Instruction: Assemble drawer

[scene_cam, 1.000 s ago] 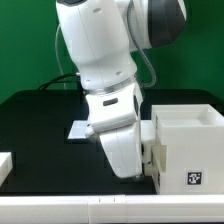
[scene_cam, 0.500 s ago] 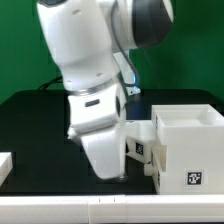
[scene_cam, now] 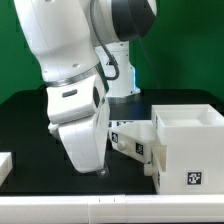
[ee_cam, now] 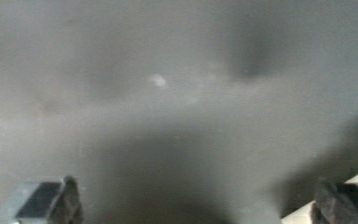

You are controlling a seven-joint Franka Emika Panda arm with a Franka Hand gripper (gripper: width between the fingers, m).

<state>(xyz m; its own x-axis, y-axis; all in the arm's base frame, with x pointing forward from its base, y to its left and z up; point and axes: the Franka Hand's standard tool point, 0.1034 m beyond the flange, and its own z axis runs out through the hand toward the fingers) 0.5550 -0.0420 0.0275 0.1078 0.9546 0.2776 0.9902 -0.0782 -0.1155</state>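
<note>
Gripper (ee_cam: 197, 206) wide open, nothing between the fingers (ee_cam: 51, 200); wrist view shows blurred dark table and a white edge at the lower right. Arm (scene_cam: 75, 90) hangs low over the table (scene_cam: 30, 120), towards the exterior view's left; housing (scene_cam: 185, 150) at the exterior view's right, near edge, top open; tagged tray (scene_cam: 130, 140) against its left side, can't tell if inserted; white piece (scene_cam: 4, 165) cropped at the left edge.

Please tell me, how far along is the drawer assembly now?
Not done yet: one tray sits at the side of the housing, seemingly partly in, not flush. In hand: nothing; the gripper is open and empty above the table. Left: push that tray fully home.
</note>
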